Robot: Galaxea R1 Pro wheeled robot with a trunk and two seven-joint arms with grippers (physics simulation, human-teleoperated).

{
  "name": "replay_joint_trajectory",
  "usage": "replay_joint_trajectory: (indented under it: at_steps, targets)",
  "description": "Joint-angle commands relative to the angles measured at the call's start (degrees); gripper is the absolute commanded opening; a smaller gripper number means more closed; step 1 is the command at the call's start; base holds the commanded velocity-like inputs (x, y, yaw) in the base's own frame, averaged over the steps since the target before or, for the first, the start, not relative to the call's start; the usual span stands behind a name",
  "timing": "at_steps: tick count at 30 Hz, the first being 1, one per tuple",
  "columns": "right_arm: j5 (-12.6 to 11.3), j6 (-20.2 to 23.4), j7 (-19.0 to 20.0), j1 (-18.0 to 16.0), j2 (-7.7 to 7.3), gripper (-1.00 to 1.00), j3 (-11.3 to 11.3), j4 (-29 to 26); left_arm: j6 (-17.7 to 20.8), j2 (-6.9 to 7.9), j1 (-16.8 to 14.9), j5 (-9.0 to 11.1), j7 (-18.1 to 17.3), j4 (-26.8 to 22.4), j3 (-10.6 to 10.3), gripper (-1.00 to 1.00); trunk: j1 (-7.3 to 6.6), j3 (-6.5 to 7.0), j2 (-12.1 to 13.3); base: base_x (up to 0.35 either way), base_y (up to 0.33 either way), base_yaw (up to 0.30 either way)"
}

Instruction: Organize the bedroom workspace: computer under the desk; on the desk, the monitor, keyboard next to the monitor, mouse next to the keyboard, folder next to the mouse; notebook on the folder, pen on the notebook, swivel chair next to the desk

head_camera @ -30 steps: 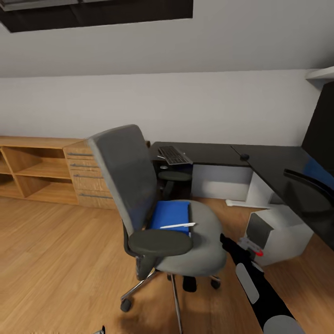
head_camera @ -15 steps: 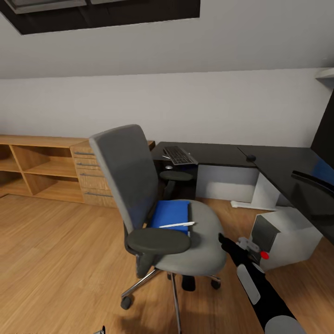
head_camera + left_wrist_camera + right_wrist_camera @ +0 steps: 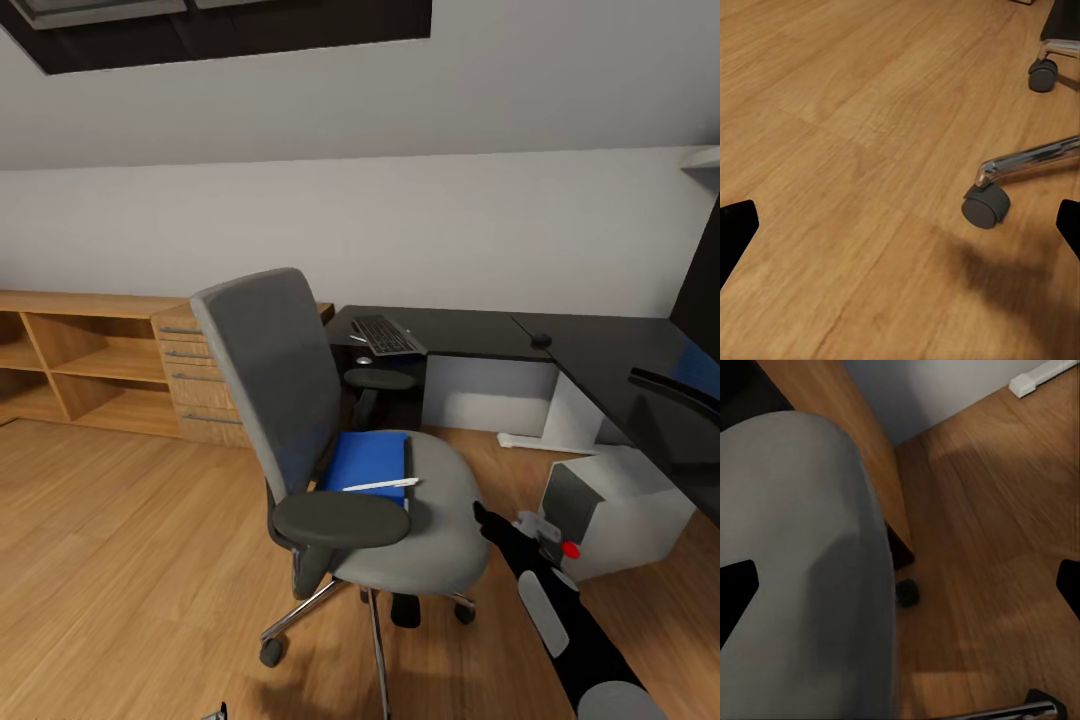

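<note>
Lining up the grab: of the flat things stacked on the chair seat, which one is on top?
The pen, a thin white stick lying across the top of the blue folder on the swivel chair; a dark strip, perhaps the notebook, edges the folder.

I can't read any text, label, brand or number anywhere here. The keyboard (image 3: 384, 336) shows pale key marks, but they are too small for me to make out.

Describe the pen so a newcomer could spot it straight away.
Find the grey swivel chair in the middle of the room. On its seat lies a bright blue folder. The pen is the thin silver-white stick lying across the folder's near edge, the only slender pale thing there.
</note>
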Motion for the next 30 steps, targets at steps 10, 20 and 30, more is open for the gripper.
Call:
replay_joint_trajectory:
  at_steps: [10, 20, 30]
  targets:
    - [-0.5, 0.3, -0.7, 0.0, 0.28, 1.0, -1.0, -0.1, -0.2, 0.0, 0.0, 0.0, 0.1, 0.0, 0.1, 1.0, -0.01, -0.06, 0.0, 0.0, 0.0, 0.054]
    - [-0.5, 0.3, -1.3, 0.0, 0.33, 1.0, -1.1, -0.1, -0.2, 0.01, 0.0, 0.0, 0.1, 0.0, 0.1, 1.0, -0.01, -0.06, 0.0, 0.0, 0.0, 0.253]
    - [-0.5, 0.3, -1.4, 0.0, 0.4, 1.0, -1.0, -0.1, -0.1, -0.03, 0.0, 0.1, 0.1, 0.0, 0.1, 1.0, -0.01, -0.06, 0.0, 0.0, 0.0, 0.278]
